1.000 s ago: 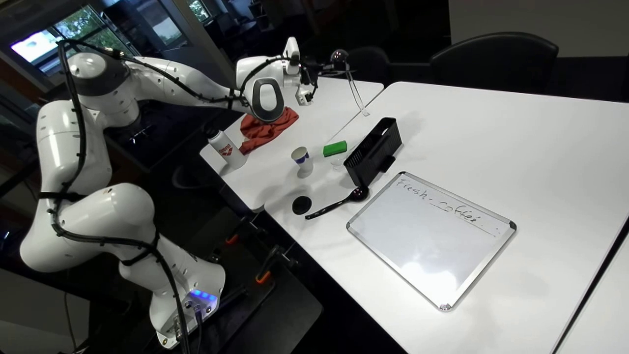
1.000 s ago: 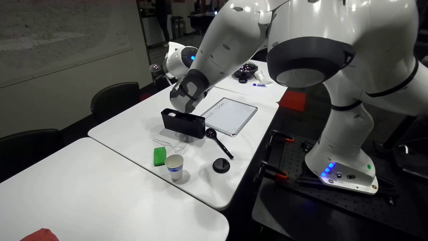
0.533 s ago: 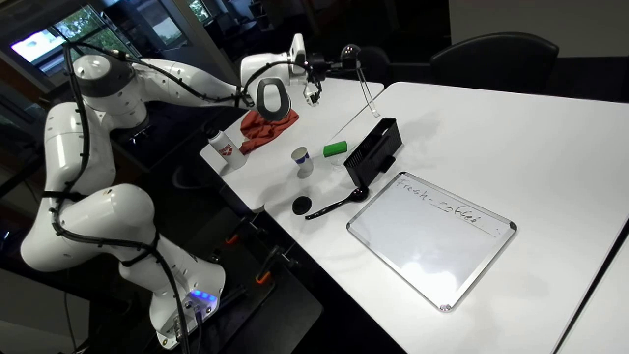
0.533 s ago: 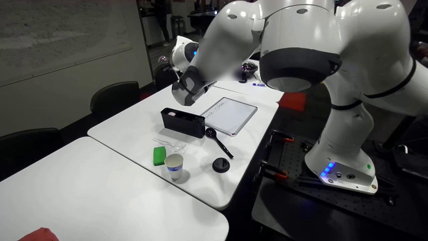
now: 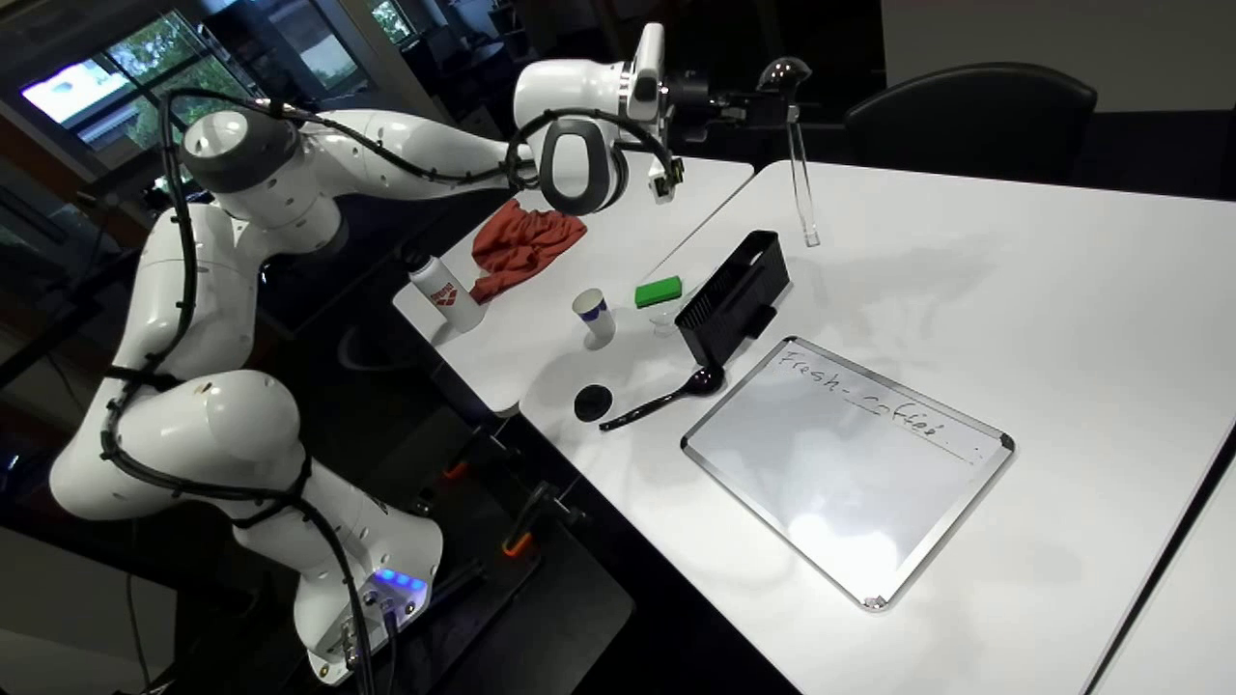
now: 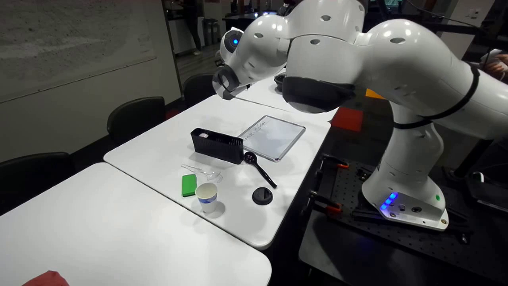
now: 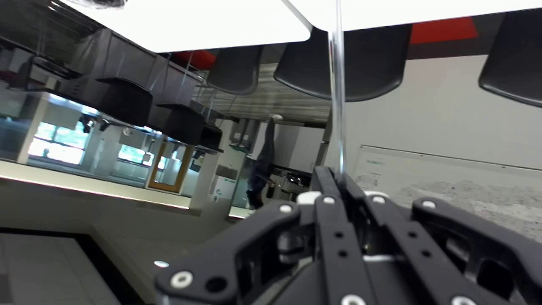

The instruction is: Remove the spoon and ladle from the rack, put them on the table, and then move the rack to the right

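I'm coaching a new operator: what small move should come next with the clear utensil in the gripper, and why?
Probably lower the clear utensil gently toward the table, jaws shut until it touches. The gripper holds it near its rounded end, with its handle hanging down and seemingly off the surface, while the black ladle already lies on the table near the rack.

In both exterior views the background is rather dim, while the surface (image 5: 1062,338) is brightly lit. Some daylight enters by the window (image 5: 159,77), which is partly washed out to white. A strong glare lies on the board (image 5: 850,473), toward its lower corner. The cup (image 6: 206,198) and the rack (image 6: 217,145) have soft, pale shadows. The arm (image 6: 321,49) carries small shiny reflections. In the wrist view the surface is overexposed and the tool (image 7: 340,180) looks slightly out of focus.
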`<move>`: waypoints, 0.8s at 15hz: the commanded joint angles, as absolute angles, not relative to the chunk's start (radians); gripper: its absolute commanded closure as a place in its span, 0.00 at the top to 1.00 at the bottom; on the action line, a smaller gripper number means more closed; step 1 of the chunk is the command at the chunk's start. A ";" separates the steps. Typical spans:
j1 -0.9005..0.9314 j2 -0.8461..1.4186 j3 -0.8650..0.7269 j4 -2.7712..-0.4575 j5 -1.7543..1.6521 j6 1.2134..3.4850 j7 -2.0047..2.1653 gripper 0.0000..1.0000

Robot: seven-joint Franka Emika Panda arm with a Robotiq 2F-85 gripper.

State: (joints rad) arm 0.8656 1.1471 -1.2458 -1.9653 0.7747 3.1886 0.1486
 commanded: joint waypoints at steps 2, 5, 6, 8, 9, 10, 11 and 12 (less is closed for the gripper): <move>0.745 1.235 -1.284 -1.878 0.797 3.072 0.263 0.01; 0.650 1.236 -1.268 -1.859 0.699 3.048 0.379 0.01; 0.620 1.240 -1.263 -1.851 0.678 3.034 0.402 0.01; 0.556 1.228 -1.238 -1.838 0.621 3.018 0.455 0.01; 0.515 1.215 -1.212 -1.824 0.596 3.004 0.477 0.01; 0.485 1.202 -1.194 -1.819 0.574 2.994 0.494 0.01; 0.445 1.189 -1.167 -1.807 0.554 2.984 0.506 0.01; 0.413 1.189 -1.152 -1.798 0.533 2.969 0.524 0.01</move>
State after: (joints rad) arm 0.5006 1.2326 -1.2017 -1.8441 0.5999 3.0242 0.4779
